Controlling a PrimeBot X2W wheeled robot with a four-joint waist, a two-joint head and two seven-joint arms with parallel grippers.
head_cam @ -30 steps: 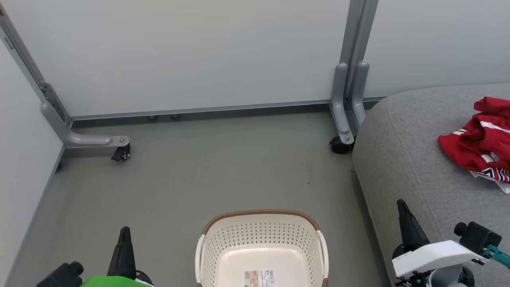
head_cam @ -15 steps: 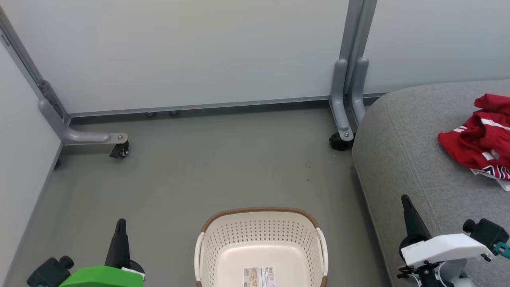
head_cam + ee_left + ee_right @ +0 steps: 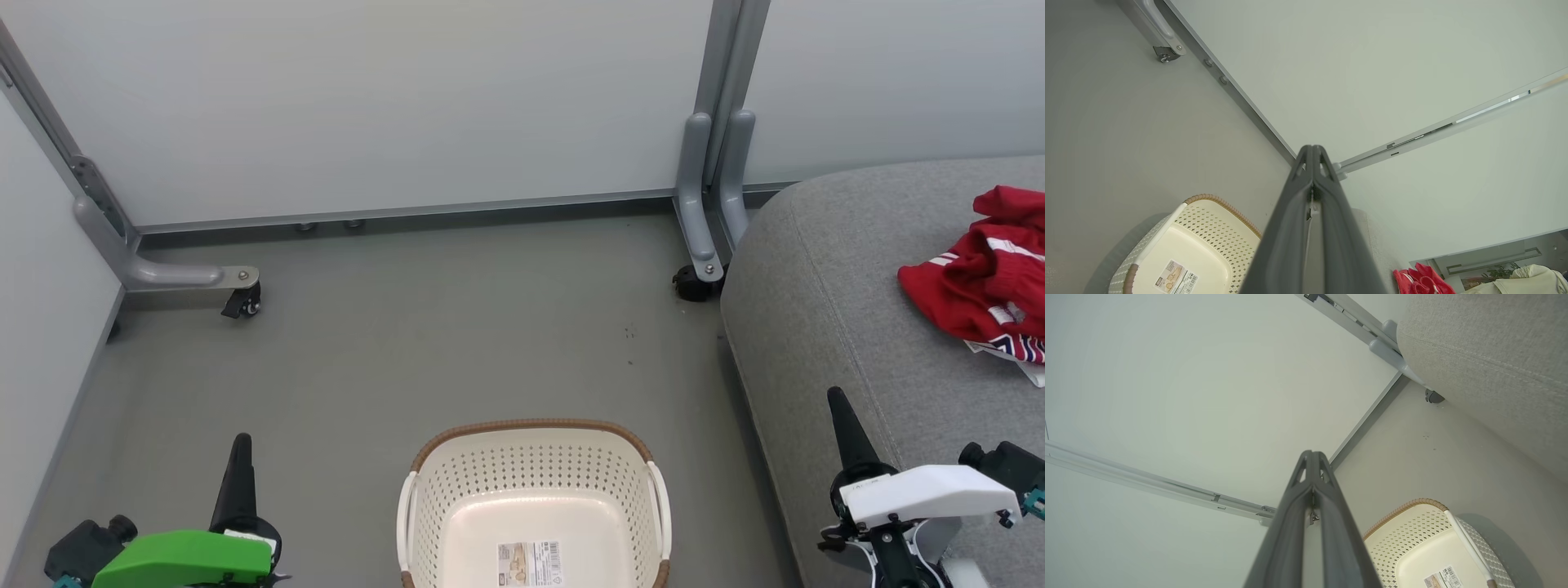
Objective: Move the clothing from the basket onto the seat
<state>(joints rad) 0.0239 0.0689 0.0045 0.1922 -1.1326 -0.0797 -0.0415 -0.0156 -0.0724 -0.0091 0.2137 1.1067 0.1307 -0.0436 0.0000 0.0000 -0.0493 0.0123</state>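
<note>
Red clothing [image 3: 976, 290] x1 pile on seat [image 3: 816, 327] x1 | basket [image 3: 531, 482] x1

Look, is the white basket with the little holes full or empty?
Empty. The cream-white perforated plastic basket shows its bare bottom and a paper label; the red striped clothing lies on the light grey fabric seat.

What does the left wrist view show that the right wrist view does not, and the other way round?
Extra in the left wrist view: the red clothing at the lower right. Extra in the right wrist view: the broad grey side of the seat, with a black wheel beside its corner. Shared: the basket with its label, the grey floor, the white panels, and the left fingers and right fingers, each pair pressed together.
</note>
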